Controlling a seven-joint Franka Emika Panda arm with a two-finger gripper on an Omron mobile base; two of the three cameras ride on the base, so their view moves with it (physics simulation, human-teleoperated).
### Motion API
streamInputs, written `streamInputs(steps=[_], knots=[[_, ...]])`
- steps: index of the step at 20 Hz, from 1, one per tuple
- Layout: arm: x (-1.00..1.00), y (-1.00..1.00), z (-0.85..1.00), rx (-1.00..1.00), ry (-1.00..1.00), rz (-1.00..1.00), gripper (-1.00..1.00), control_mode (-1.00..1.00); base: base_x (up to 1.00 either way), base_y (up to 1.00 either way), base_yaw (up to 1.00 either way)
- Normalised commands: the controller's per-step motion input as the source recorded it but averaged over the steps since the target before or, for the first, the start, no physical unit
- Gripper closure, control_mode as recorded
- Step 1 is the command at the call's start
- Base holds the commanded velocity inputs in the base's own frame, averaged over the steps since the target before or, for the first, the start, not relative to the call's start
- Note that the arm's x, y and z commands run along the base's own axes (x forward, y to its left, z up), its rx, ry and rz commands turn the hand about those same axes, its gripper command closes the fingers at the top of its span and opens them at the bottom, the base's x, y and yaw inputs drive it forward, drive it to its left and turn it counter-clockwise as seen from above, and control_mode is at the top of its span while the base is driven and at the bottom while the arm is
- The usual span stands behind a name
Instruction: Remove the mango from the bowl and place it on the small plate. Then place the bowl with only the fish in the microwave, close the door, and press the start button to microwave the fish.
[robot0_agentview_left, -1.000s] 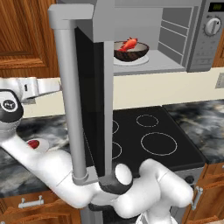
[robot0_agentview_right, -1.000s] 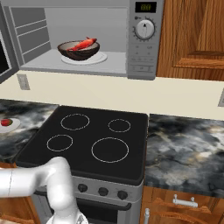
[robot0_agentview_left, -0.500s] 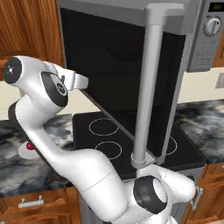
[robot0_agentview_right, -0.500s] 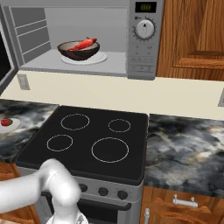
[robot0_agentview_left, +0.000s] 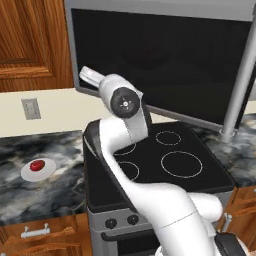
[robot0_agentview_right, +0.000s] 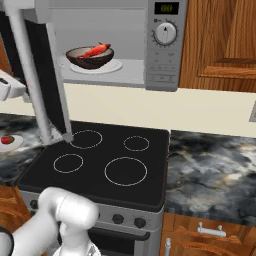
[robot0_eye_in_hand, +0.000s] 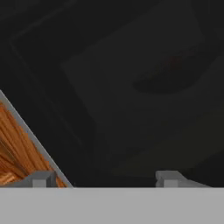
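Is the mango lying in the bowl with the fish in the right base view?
No: the bowl inside the microwave holds just the fish, while the mango sits on the small plate on the counter.

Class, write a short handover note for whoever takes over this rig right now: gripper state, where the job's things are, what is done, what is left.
Gripper: open, holding nothing, facing the dark glass of the door.
Mango: on the small plate on the counter left of the stove. Done.
Bowl with the fish: inside the microwave on its turntable. Done.
Door: swung partway, not shut; the right base view looks into the cavity.
Left: push the door fully closed, then press the start button on the control panel.
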Motion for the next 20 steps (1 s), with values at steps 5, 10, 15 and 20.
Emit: streamInputs(steps=[5,10,15,20], knots=[[0.58,-0.52,0.2,0.33,-0.31,0.42,-1.0,-1.0,0.0,0.0,0.0],[0.72,-0.1,0.53,0.16,-0.15,0.08,-1.0,-1.0,0.0,0.0,0.0],[0.45,-0.01,0.72,0.07,-0.09,0.0,-1.0,-1.0,0.0,0.0,0.0],[0.0,-0.01,0.63,0.06,-0.17,0.01,-1.0,-1.0,0.0,0.0,0.0]])
